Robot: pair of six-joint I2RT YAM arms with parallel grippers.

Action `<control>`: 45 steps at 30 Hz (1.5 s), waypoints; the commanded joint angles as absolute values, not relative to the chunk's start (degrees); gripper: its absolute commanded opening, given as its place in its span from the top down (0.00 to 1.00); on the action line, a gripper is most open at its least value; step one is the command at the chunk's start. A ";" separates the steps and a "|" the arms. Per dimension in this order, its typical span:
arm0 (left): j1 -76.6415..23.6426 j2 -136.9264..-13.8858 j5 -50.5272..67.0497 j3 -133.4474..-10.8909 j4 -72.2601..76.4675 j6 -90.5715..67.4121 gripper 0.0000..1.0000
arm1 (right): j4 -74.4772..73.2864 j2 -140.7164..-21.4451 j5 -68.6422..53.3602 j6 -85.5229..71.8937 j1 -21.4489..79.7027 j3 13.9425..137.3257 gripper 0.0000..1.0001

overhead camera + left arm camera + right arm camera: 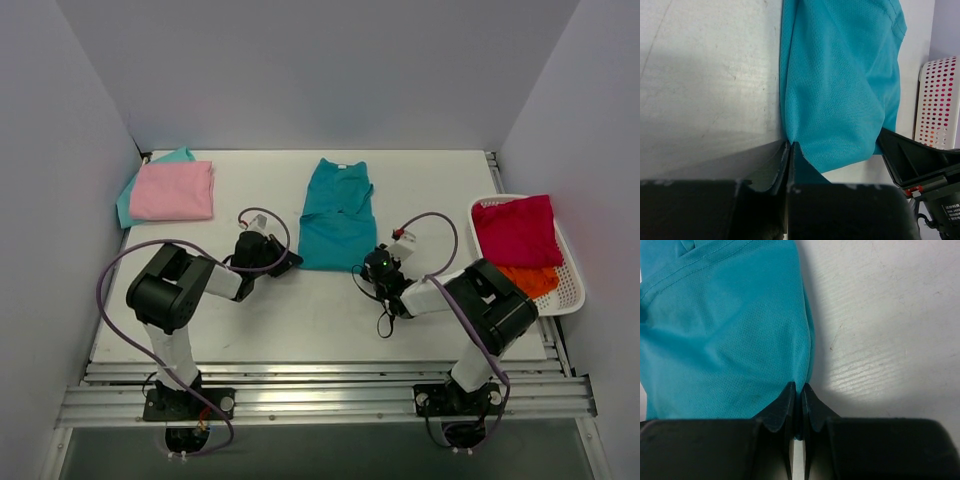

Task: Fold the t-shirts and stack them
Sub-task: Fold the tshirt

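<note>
The large teal t-shirt (337, 215) lies partly folded at the middle of the tabletop (300, 320), collar at the far end and a folded edge towards the arms. The left pincer (790, 150) sits at its near left corner, its fingers pressed together with the cloth's edge nipped between the tips. The right pincer (800, 392) is at the near right corner, likewise clamped on the fabric, a sliver of teal showing between its fingers. The shirt lies between the two pincers and stretches away from them. At the far left corner a folded pink t-shirt (172, 190) rests on a light mint-teal t-shirt (180, 155), which peeks out along its far and left sides. At the right edge stands a white perforated basket (572, 290) holding a crimson t-shirt (517, 230) on top of an orange t-shirt (530, 281).
</note>
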State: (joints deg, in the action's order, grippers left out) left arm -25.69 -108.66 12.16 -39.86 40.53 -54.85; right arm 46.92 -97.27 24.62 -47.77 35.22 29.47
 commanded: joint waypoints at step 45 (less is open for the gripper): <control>-27.61 -85.15 2.01 -57.99 8.17 -46.94 0.97 | 12.38 -77.16 35.34 -41.75 39.48 47.54 1.00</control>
